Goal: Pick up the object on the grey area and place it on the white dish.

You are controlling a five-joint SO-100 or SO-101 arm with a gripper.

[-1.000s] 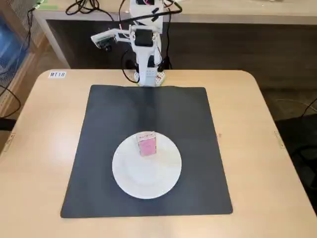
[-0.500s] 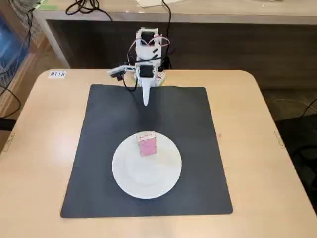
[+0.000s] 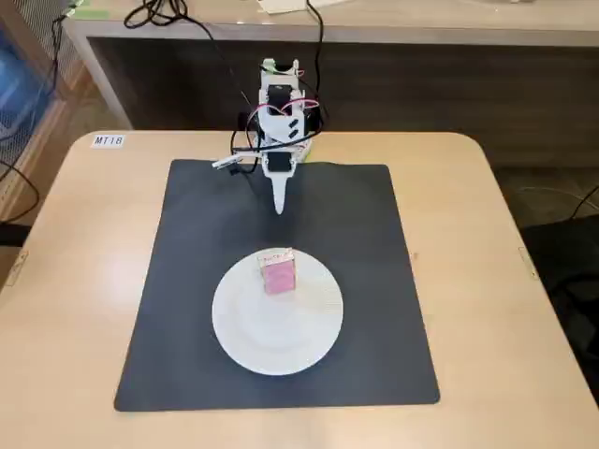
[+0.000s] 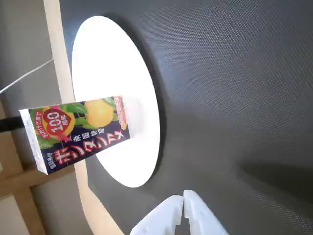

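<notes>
The small pink box (image 3: 278,274) stands upright on the far part of the white dish (image 3: 281,341), which lies on the dark grey mat (image 3: 374,281). My gripper (image 3: 279,206) is shut and empty. It hangs above the mat's far side, well apart from the box. The wrist view is turned on its side. There the box (image 4: 78,133) shows a printed face with fruit and stands on the dish (image 4: 107,63), on the mat (image 4: 234,98). The white fingertips of my gripper (image 4: 184,198) meet at the bottom edge.
The mat lies on a light wooden table (image 3: 487,243) with rounded corners. A label reading MT18 (image 3: 108,140) sits at its far left. Cables (image 3: 239,154) trail by the arm's base (image 3: 281,122). A wooden bench (image 3: 374,37) stands behind the table.
</notes>
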